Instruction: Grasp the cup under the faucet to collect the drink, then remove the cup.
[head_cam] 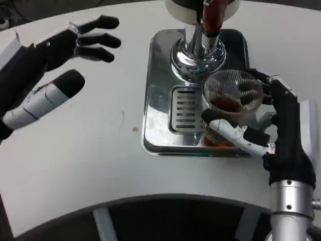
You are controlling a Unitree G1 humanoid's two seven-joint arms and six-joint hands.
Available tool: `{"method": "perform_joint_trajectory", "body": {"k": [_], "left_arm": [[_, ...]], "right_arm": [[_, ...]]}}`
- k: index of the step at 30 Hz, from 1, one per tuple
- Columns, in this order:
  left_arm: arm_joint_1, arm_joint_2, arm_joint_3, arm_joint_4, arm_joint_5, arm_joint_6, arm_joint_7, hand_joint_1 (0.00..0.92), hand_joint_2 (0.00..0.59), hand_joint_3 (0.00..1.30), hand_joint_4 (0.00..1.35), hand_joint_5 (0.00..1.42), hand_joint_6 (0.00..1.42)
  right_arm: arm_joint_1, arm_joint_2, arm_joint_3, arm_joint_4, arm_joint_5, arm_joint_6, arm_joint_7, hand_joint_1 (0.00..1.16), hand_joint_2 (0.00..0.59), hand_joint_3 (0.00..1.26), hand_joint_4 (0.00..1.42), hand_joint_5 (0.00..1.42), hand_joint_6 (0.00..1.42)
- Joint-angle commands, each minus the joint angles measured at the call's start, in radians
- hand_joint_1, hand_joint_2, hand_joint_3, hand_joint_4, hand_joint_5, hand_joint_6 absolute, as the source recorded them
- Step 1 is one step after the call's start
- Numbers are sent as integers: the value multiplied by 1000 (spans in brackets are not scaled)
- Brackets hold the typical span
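Item: cup [233, 98], clear ribbed glass, round-mouthed, holding a shallow pool of brown drink. It is held above the right side of the drip tray [159, 108], just in front of the dispenser's base and slightly right of it.

Item: right hand [273, 128], black-backed here with white and black fingers, is wrapping the cup (thumb crossing its front, fingers curving round the far right side), gripping it.

Item: left hand [60, 65], hovering over the table [100, 165] at the picture's left, well apart from the tray; fingers are spreading wide and holding nothing.

Item: drip tray, polished chrome, rectangular with rounded corners, carrying a slotted grille [184, 108] at its middle.

Item: dispenser [198, 47], rounded chrome pedestal rising from the tray's far end, with a dark red tap handle [211, 17] above.

Item: table, smooth white, curved front edge, bearing a small brown spot [134, 129] left of the tray.
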Motion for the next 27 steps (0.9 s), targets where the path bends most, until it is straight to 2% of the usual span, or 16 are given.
{"method": "perform_joint_trajectory", "body": {"k": [1,6,11,27], "left_arm": [[70,18,3,-9,47,-28,15,0,142,223,280,345,295],[134,27,-9,-31,109,-35,25,0,142,204,236,283,217],[181,26,-7,-52,144,-29,43,0,142,201,221,270,200],[298,67,-13,-215,292,20,83,0,142,140,97,136,114]], "right_arm": [[52,0,2,-83,-1,-9,16,953,119,790,924,1134,1184],[101,-3,5,-149,2,-8,54,962,117,801,936,1138,1203],[141,-4,5,-207,7,-5,95,1035,105,822,936,1113,1227],[200,2,26,-341,46,4,211,1053,99,846,959,1125,1281]]}}
